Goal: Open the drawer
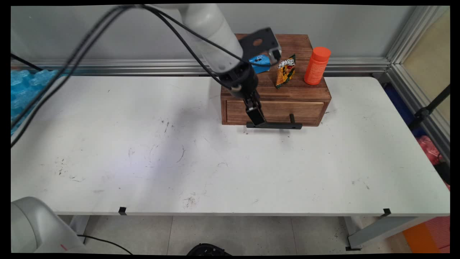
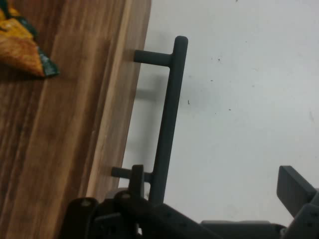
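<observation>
My fingers (image 1: 257,117) are down at the drawer handle (image 1: 274,125), left end, spread open: one finger (image 2: 137,179) tucked between bar and drawer front (image 1: 275,111), the other (image 2: 295,189) well out over the desk (image 1: 143,151). Nothing gripped yet. The wooden box (image 1: 275,81) sits at the desk's far edge, right of centre. Handle looks like stiff metal, thin, prob smooth, so hold it across the bar near its post. Box seems light-ish and may slide. On top: orange bottle (image 1: 317,66), snack packet (image 1: 285,71), blue packet (image 1: 260,64), all loose.
</observation>
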